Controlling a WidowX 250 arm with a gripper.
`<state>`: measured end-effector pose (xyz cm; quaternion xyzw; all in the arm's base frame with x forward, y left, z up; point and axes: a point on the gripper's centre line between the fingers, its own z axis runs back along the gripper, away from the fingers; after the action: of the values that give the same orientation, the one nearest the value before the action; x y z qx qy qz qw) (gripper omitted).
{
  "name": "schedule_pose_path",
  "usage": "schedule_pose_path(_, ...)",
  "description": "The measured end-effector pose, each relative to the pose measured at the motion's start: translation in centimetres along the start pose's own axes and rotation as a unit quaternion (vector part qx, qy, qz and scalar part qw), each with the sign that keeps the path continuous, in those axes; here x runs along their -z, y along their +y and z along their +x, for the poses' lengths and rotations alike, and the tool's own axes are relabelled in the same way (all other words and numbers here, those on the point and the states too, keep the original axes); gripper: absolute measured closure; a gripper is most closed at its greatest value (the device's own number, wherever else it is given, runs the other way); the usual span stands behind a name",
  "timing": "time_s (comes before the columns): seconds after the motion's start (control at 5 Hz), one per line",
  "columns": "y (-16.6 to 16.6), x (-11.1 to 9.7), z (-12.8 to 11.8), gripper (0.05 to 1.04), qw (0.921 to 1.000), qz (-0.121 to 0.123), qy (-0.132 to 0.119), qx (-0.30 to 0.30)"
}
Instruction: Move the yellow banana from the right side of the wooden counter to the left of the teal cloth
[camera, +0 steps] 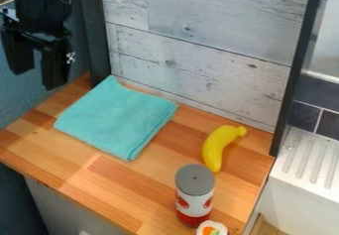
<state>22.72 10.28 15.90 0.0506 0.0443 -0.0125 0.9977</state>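
Counter (126, 187) below, cloth (118, 117) near the gripper (37, 79) (fingers (55, 70) apart).

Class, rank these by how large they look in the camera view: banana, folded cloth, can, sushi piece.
1. Folded cloth
2. Can
3. Banana
4. Sushi piece, judged by its visible part; the bottom edge cuts it off

Whitewashed plank panel (205, 40); wooden counter (99, 179); dark tiles (311, 117).

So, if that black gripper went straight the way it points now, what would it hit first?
Probably the wooden counter, near its left edge in the picture, beside the teal cloth. The gripper points down, but depth is unclear, so it might pass just outside that edge.
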Motion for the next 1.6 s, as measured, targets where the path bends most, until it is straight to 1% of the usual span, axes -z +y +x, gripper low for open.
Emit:
schedule_pose_path(0.2, -0.2, 0.5, 0.0, 0.083, 0.9999, -0.005, 0.009, -0.001)
schedule_pose_path(0.4, -2.3, 0.2, 1.3, 0.083, 0.9999, -0.009, -0.013, -0.001)
schedule_pose_path(0.6, -5.1, -0.6, 3.4, 0.083, 0.9992, -0.004, -0.04, 0.003)
schedule_pose_path(0.8, -8.7, -0.1, 6.2, 0.083, 0.9992, -0.003, -0.04, -0.01)
schedule_pose_path(1.0, -11.7, 0.8, 8.8, 0.083, 0.9991, -0.019, -0.037, -0.008)
schedule_pose_path(1.2, -13.3, 2.1, 11.0, 0.083, 0.9986, -0.026, -0.043, 0.013)
schedule_pose_path(1.4, -14.7, 3.9, 13.0, 0.083, 0.9985, -0.026, -0.04, 0.027)
schedule_pose_path(1.6, -16.4, 5.5, 14.4, 0.083, 0.9984, -0.017, -0.032, 0.043)
